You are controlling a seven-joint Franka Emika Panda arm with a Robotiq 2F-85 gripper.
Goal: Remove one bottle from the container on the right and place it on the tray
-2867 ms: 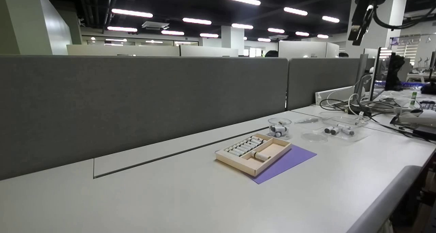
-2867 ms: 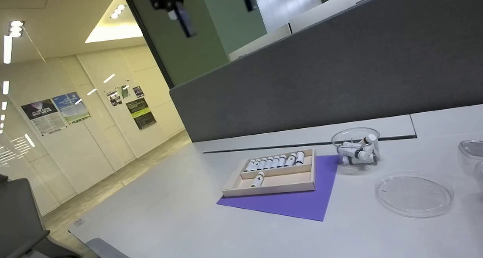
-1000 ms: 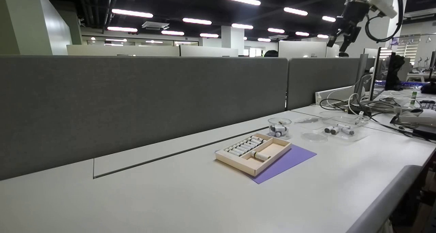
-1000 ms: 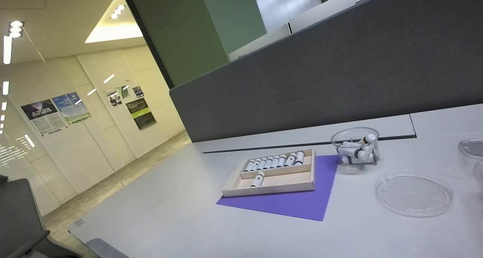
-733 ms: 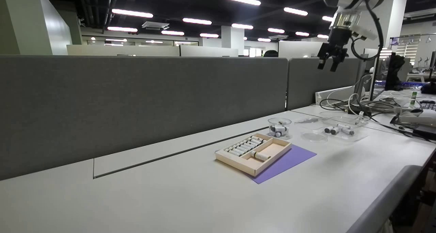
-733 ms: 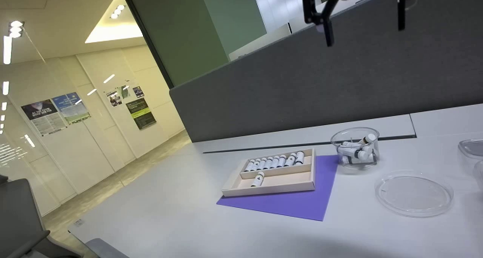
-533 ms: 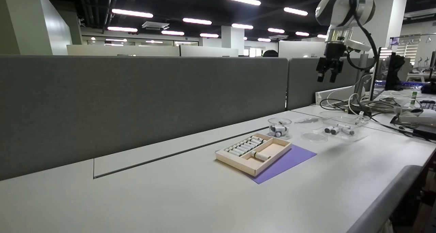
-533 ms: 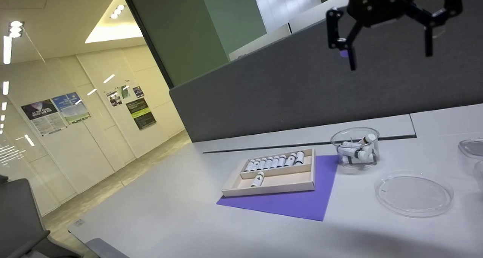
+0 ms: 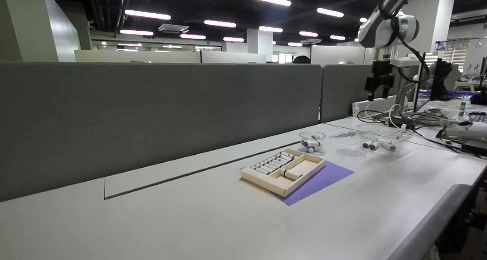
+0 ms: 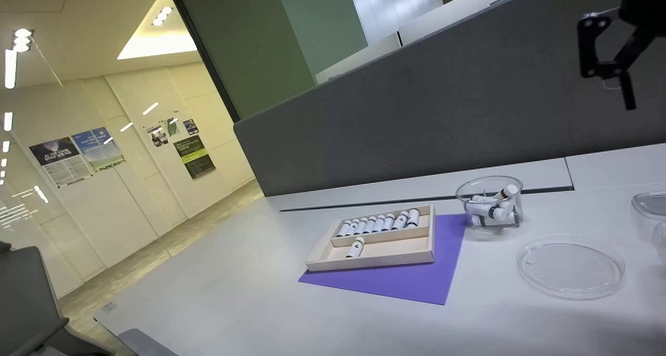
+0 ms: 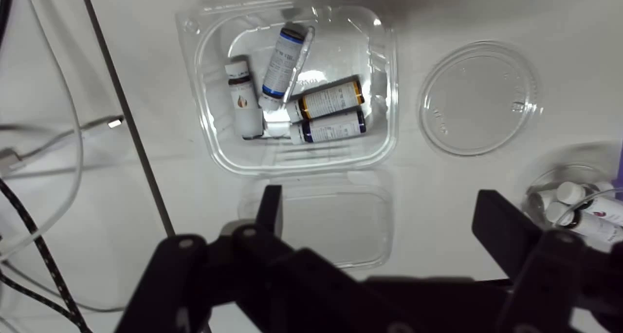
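Clearly, the gripper is spread wide, holding nothing. Below it, well apart, bottles lie in the box, so pick, carry and placing seem left to do. Farther from it, past the jar, sits the tray with other bottles on it; both exterior views show this, the wrist view does not. Only the wrist view shows the boxed ones in colour.

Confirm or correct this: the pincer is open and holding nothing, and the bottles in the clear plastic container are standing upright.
Wrong about the bottles: in the wrist view they lie on their sides in the clear plastic container, not upright. The pincer is indeed open and holding nothing.
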